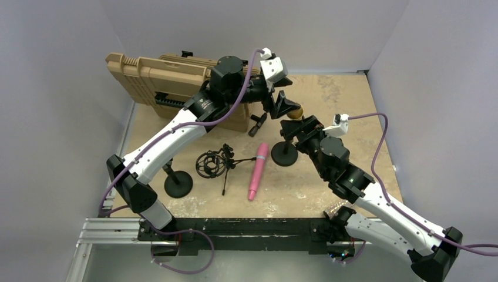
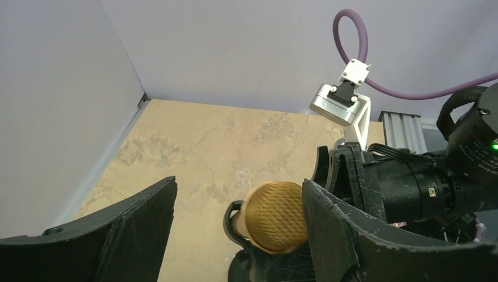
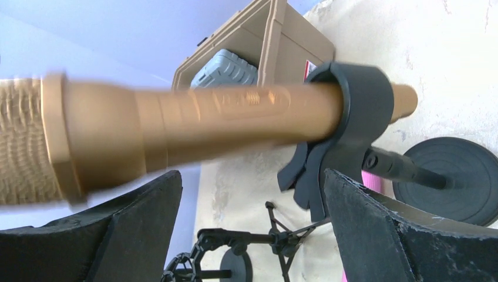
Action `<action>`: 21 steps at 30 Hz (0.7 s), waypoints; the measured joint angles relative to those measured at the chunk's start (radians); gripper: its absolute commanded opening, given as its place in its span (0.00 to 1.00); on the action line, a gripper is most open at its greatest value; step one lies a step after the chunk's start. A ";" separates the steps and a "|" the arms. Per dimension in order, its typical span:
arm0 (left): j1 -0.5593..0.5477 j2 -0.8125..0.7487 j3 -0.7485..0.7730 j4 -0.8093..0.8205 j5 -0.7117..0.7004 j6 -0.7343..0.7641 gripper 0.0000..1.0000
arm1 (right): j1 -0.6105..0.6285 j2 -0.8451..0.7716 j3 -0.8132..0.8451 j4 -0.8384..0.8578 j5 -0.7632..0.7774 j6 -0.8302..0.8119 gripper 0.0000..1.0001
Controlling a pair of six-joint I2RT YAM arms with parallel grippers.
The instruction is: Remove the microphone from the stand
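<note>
Clearly the gold microphone (image 3: 205, 117) sits in the black clip (image 3: 358, 117) of its stand (image 3: 399, 167), with its mesh head (image 2: 276, 216) between the spread jaws of the left gripper (image 2: 238, 191). One finger (image 2: 352, 235) lies against or just beside the head and the other stands well apart, so nothing is pinched. The right gripper (image 3: 252, 179) is spread wide too. The microphone's body runs across just beyond its fingertips, with the clip near one of them, and it holds neither the body nor the stand. The chief risk is that the left jaws close on the rounded mesh, which probably offers a poor grip, and slip off under a pull. If the clip hugs the body tightly, a pull would likely drag the unheld stand along, lifting or toppling its round base (image 3: 452, 176), which lies beyond the right gripper. The two grippers also work close together, so a hasty move could knock one against the other.
</note>
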 measured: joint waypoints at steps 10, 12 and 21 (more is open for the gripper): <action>0.002 -0.005 0.003 -0.053 0.103 0.006 0.86 | 0.000 0.003 -0.012 0.000 -0.016 0.000 0.89; 0.003 0.011 0.018 -0.071 0.122 0.007 0.83 | 0.000 0.001 -0.012 0.000 -0.017 0.000 0.89; 0.008 0.098 0.041 -0.103 0.125 0.029 0.68 | 0.000 -0.025 -0.013 0.000 -0.018 -0.001 0.89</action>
